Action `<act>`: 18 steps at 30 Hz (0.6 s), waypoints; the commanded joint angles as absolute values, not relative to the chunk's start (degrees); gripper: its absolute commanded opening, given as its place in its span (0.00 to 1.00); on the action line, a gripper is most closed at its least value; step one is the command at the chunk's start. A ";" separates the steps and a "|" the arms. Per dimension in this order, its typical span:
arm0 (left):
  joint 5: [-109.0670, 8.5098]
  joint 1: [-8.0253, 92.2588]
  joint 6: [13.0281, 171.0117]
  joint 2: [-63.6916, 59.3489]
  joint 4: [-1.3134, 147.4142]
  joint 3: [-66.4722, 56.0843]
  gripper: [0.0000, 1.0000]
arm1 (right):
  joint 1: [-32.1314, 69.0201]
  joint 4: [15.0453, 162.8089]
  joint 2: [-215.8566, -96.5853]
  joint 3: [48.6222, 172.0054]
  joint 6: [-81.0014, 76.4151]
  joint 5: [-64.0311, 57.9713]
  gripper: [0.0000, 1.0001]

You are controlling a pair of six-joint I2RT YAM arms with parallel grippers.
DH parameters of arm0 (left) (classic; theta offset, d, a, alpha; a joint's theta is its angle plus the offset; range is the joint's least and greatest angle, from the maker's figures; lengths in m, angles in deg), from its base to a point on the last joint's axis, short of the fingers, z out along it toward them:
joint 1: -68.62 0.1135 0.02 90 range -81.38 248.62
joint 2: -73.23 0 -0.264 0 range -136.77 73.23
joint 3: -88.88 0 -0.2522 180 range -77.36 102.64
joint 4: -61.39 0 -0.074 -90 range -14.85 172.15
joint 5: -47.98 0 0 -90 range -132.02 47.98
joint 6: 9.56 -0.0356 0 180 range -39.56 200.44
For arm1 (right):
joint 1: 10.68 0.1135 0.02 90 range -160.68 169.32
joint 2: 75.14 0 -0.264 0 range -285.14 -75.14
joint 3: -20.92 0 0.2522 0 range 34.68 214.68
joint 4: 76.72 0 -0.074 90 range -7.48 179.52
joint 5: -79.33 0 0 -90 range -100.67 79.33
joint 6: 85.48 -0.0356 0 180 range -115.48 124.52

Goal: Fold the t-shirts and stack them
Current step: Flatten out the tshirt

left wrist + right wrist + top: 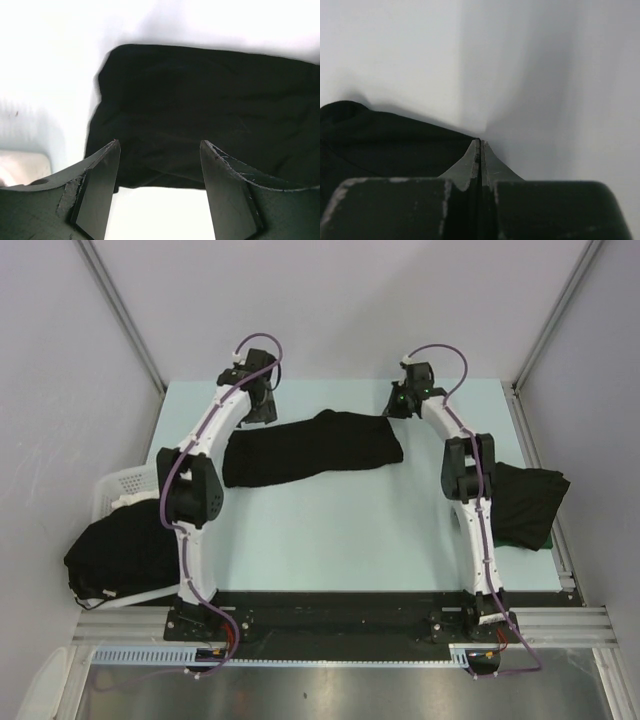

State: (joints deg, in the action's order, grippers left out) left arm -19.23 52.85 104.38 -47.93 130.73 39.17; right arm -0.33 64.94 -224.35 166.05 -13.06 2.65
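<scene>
Nearer than the long t-shirt [310,448] on the worktop [330,530], a black heap [120,550] fills the basket [118,482] to its left; a folded pile [525,502] lies to its right. The left pincer [159,145] gapes above its left end; the right pincer [479,142] is closed at its right edge.

Item, unseen: my right arm [467,475] covers part of the side shirt [530,505], my left arm [190,497] part of the basket [120,483]; middle shirt [210,110] cropped at right only in the left wrist view.
</scene>
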 commanded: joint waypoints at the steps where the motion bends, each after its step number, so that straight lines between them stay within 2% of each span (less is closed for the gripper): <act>1: -18.64 53.41 104.08 -51.65 131.14 45.59 0.71 | -4.18 59.73 -214.02 161.52 -6.91 -4.77 0.00; 12: -22.41 55.08 103.82 -61.49 124.56 50.60 0.70 | -7.96 56.21 -208.65 155.36 -5.76 -3.82 0.00; 18: -26.36 55.17 104.43 -66.25 118.86 55.70 0.70 | -7.26 54.98 -209.09 156.32 -6.55 -0.92 0.00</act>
